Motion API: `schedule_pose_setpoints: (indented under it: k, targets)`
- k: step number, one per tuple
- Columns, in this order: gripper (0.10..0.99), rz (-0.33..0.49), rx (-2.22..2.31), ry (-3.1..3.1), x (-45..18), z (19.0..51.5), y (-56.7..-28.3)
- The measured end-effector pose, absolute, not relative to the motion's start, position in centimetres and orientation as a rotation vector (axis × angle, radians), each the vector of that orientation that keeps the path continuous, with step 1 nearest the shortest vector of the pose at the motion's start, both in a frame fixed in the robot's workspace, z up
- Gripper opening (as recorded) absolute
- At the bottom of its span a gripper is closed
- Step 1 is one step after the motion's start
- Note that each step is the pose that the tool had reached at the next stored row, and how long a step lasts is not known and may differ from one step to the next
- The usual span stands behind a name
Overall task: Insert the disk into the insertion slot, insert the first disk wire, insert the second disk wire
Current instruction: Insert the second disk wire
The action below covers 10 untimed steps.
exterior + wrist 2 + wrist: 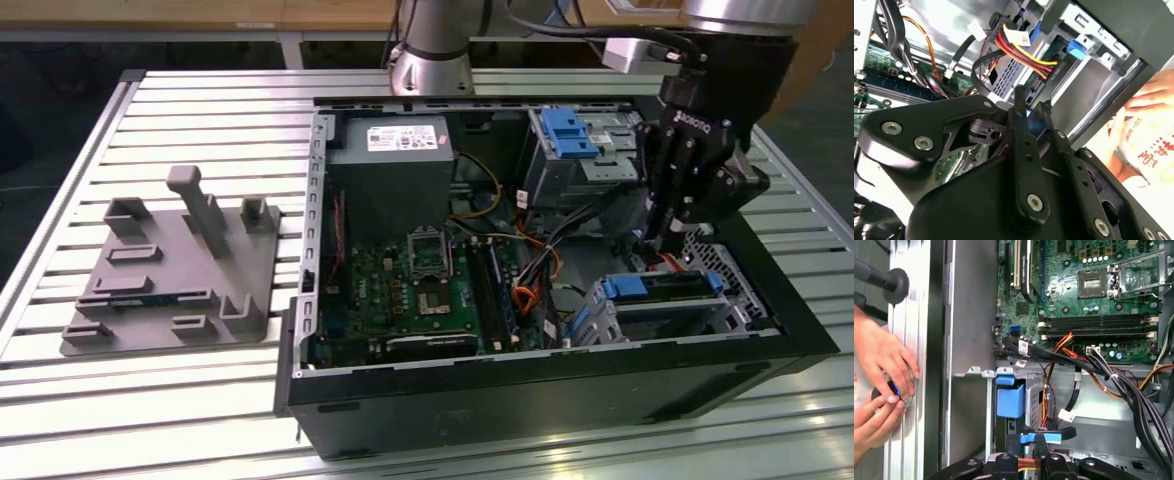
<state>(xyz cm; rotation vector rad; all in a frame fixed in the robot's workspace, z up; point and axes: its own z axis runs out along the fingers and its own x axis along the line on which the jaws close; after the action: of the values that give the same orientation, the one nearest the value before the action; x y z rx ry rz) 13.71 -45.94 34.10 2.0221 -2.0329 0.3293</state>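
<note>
Finds the disk (663,287) seated in the insertion slot (731,285), at the near corner of the black computer case (534,395) on the exterior view's right. Records the gripper (653,243) hanging just above the disk's end, fingers (1024,140) drawn close and holding nothing. Notes a taller bay (567,135) with a blue latch beyond. Logs a person's hands (881,365) on the slatted table (200,100) outside the case wall.

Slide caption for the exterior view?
Black robot gripper reaches into the open black computer case, above the blue-framed silver disk seated in its low perforated cage.
</note>
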Motion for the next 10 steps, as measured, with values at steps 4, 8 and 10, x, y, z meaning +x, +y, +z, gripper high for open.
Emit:
schedule_pose_setpoints:
  k: [4, 8, 10]
  targets:
    - [0.278, 0.326, 1.998, -2.053, 13.2, 34.3, -45.9]
    - [0.278, 0.341, 1.994, -2.07, 12.8, 35.1, -45.7]
    - [0.278, 0.352, 1.993, -2.08, 12.6, 35.5, -45.6]
